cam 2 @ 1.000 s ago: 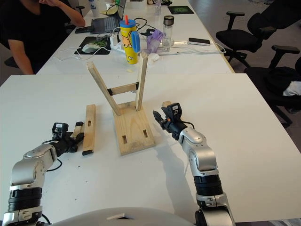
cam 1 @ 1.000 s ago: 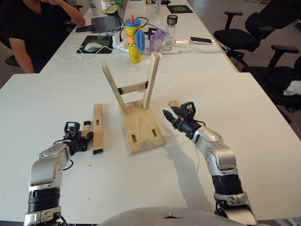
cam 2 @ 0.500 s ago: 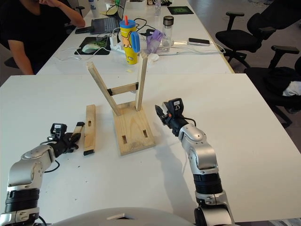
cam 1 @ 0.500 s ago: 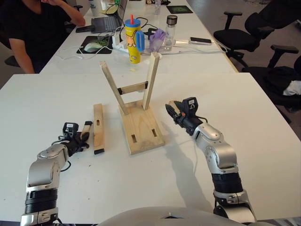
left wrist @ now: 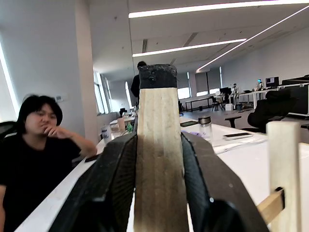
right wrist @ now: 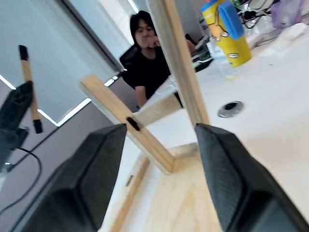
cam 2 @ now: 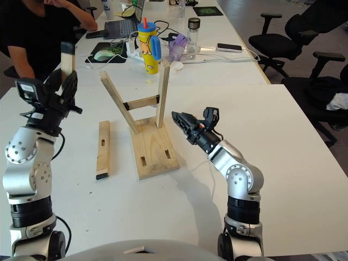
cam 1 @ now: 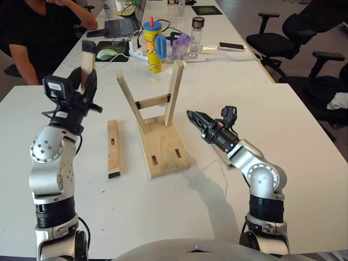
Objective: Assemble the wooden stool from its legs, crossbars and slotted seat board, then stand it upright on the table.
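The slotted seat board [cam 1: 165,152] lies flat mid-table. Two legs [cam 1: 175,89] stand up from its far end, joined by a crossbar [cam 1: 154,101]. A third leg [cam 1: 113,147] lies flat to the board's left. My left gripper [cam 1: 87,77] is raised high at the left, shut on a short black-tipped wooden bar [cam 1: 87,53] held upright; in the left wrist view the bar [left wrist: 159,135] sits between both fingers. Just right of the standing legs, my right gripper [cam 1: 194,118] hovers open and empty, pointing at them. Its fingers [right wrist: 91,174] are about half open.
On the adjoining far table stand a yellow cup [cam 1: 154,46], a bottle [cam 1: 198,35], a phone [cam 1: 232,47], a laptop [cam 1: 122,26] and cables. A person sits at that table's left end. Office chairs [cam 1: 283,38] stand at the right.
My left arm has risen from the table beside the lying leg, carrying the short bar up with it. My right gripper has lifted a little and turned toward the standing legs.
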You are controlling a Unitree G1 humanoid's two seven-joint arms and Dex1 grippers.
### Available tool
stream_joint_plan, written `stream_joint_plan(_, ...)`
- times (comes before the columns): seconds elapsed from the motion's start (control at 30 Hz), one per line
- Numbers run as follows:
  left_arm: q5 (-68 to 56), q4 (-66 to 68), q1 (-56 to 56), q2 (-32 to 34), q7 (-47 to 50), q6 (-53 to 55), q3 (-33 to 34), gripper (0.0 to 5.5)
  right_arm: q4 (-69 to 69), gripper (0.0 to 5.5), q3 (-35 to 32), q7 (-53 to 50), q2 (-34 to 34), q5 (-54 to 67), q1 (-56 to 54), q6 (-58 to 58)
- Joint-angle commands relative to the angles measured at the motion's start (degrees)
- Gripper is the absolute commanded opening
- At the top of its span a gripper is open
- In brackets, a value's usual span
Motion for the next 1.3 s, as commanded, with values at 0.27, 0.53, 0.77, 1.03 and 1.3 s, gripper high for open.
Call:
stream_joint_plan(0.27, 7.51, -0.51, 0.35, -5.54, -0.32, 0.45, -18.9, 1.3, -1.81, 3.44, -1.25, -7.42, 1.41, 14.35, -9.12, 3.23)
stream_joint_plan(0.53, 8.63, -0.81, 2.15, -5.8, -3.01, -1.31, -22.78, 1.3, 0.2, 3.44, -0.87, -10.46, 1.57, 17.56, -11.29, 1.8)
stream_joint_plan(0.77, 8.99, -0.66, 2.1, -4.78, -5.18, -2.8, -22.88, 1.3, 4.16, 2.87, -1.57, -11.6, 1.65, 19.7, -11.03, 0.85)
stream_joint_plan(1.03, 8.69, -0.44, 2.11, -4.32, -6.36, -2.48, -21.99, 1.3, 3.73, 1.55, -0.86, -12.19, 0.34, 21.69, -10.38, 1.5)
stream_joint_plan(1.3, 8.78, 0.11, 2.17, -4.17, -6.65, -1.64, -21.48, 1.3, 3.75, 0.43, -0.45, -12.54, -0.5, 23.5, -9.88, 1.86)
